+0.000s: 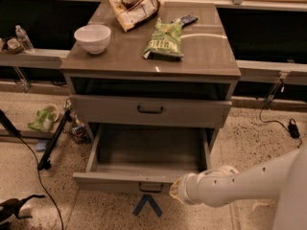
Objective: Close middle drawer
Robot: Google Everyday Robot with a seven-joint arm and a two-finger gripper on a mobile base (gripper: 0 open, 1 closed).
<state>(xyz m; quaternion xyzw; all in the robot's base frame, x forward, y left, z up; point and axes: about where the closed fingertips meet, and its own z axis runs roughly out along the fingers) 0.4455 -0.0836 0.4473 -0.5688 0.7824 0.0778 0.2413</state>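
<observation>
1. Clearly, middle drawer (115, 180) stood pulled far out.
2. Gripper (175, 191) sat at its front, right of the pull (150, 187); its opening couldn't be told.
3. Off-centre push risked skewing and jamming it.

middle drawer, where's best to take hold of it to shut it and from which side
The middle drawer stands pulled out, its flat front facing the camera. Best contact is probably the front's centre, at the small dark pull, coming straight on from the front. The tool sits just beside that pull.
</observation>
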